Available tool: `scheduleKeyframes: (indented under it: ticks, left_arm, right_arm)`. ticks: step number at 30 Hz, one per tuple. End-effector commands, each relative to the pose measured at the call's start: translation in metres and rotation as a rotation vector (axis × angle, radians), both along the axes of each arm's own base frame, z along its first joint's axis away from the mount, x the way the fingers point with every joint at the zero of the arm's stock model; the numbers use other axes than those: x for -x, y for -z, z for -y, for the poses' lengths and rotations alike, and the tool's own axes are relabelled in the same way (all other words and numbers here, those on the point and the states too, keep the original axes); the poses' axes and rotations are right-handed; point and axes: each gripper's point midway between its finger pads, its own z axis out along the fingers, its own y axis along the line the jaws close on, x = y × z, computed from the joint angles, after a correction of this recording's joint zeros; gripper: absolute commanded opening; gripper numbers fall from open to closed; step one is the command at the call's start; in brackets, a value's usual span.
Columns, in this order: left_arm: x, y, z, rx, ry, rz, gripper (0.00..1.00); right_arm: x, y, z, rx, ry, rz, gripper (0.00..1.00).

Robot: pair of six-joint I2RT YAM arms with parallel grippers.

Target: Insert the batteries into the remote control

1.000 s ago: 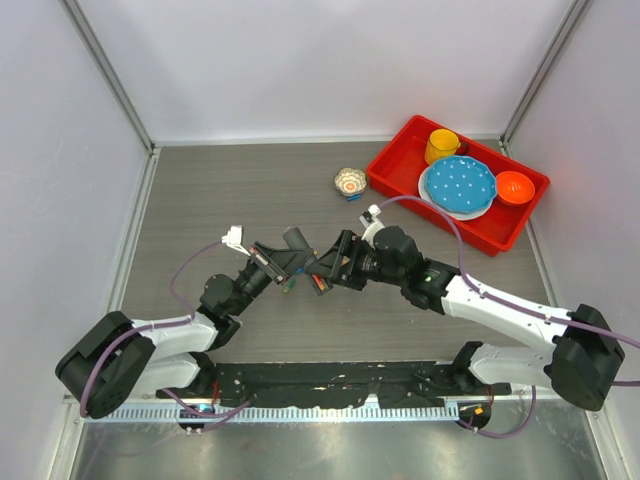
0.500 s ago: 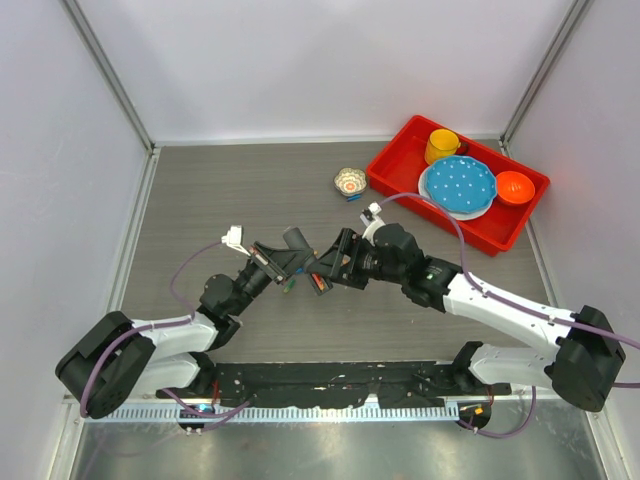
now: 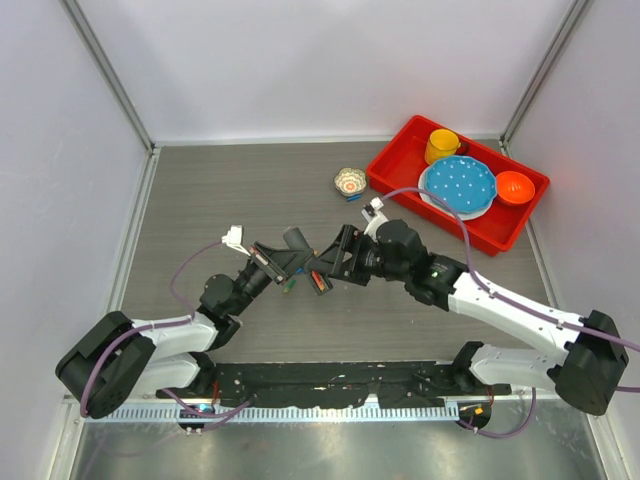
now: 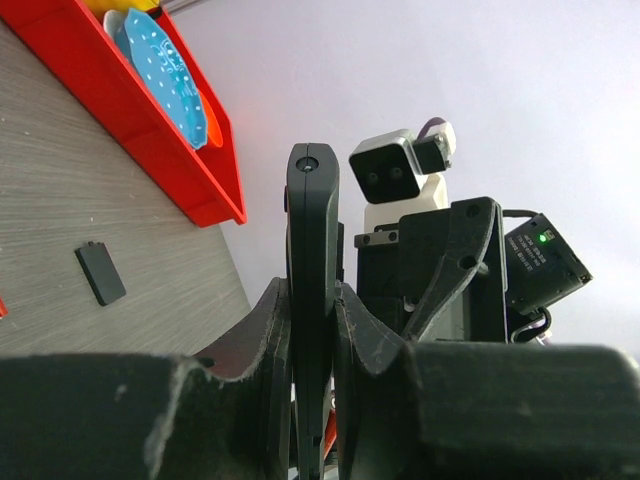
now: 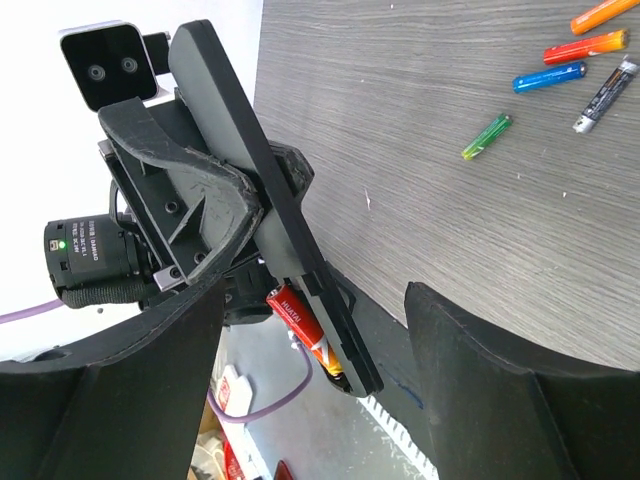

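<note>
The left gripper (image 4: 312,322) is clenched on the remote control (image 4: 312,225), its two fingers pressed against the slim black bar's flat sides and holding it up off the bench, over the middle of the surface. The bar stands on edge, and in the right wrist view its lower end carries one red battery (image 5: 300,325) lying in the lengthwise recess. The right gripper (image 3: 330,265) faces the remote from the right with its jaws spread wide and nothing between them; its fingers flank the bar without touching it. The loose batteries lie apart from one another on the bench below: a green battery (image 5: 487,136), a blue battery (image 5: 549,77), a red-orange battery (image 5: 585,47), an orange battery (image 5: 603,14) and a grey battery (image 5: 605,95). A small flat black piece (image 4: 100,273) lies on the bench near the red tray (image 3: 390,185), which sits at the far right corner.
</note>
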Motion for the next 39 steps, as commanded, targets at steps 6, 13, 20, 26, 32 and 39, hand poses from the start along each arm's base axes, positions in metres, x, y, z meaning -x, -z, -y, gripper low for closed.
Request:
scheduleKeyframes:
  ticks: [6, 13, 20, 26, 32, 39]
  left_arm:
    - [0.005, -0.017, 0.0, 0.027, 0.012, 0.058, 0.0]
    - [0.005, -0.02, -0.001, 0.032, 0.007, 0.062, 0.0]
    - [0.003, -0.023, 0.001, 0.036, 0.007, 0.065, 0.0]
    - [0.0, -0.024, 0.002, 0.04, 0.007, 0.057, 0.0]
    - [-0.002, -0.021, 0.007, 0.036, 0.022, 0.028, 0.0]
    - [-0.005, -0.019, 0.011, 0.033, 0.032, 0.011, 0.0]
  right_arm:
    - [-0.011, -0.027, 0.027, 0.054, 0.072, 0.135, 0.77]
    - [-0.013, -0.018, 0.039, 0.13, 0.091, 0.159, 0.77]
    - [-0.01, -0.007, 0.037, 0.137, 0.068, 0.141, 0.77]
    - [-0.006, 0.002, 0.034, 0.145, 0.043, 0.122, 0.77]
    - [-0.005, 0.01, 0.032, 0.151, 0.031, 0.11, 0.77]
    - [-0.005, 0.015, 0.032, 0.162, 0.024, 0.106, 0.77]
